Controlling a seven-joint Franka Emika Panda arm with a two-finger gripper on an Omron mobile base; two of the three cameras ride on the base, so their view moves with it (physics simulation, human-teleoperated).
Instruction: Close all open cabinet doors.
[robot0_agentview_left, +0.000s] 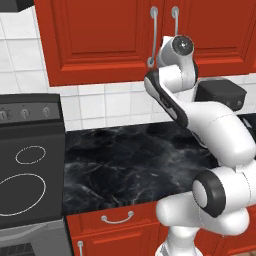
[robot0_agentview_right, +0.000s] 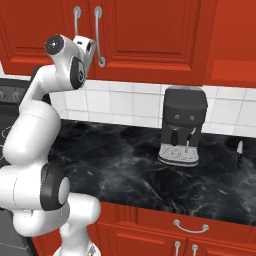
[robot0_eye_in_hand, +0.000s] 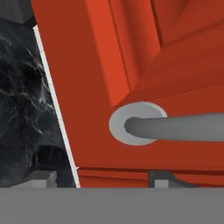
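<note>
Robot hand pressed up to red wall cabinets above the counter

The gripper (robot0_agentview_right: 91, 46) sat at the lower end of a silver bar handle (robot0_eye_in_hand: 175, 127) on the cabinet doors (robot0_agentview_left: 100, 35), which hung over the black marble counter (robot0_agentview_left: 130, 160). Its fingertips (robot0_eye_in_hand: 41, 177) stood apart, clasping nothing. A coffee machine (robot0_agentview_right: 182, 125) stood to the right.

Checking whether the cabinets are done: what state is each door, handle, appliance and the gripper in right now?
Left cabinet door: looks flush, shut.
Right cabinet door: looks flush, shut.
Silver bar handle: close in front of the hand, not grasped.
Gripper: at the door handles; open or shut unclear.
Coffee machine: upright on the counter.
Stove: burners dark.
</note>
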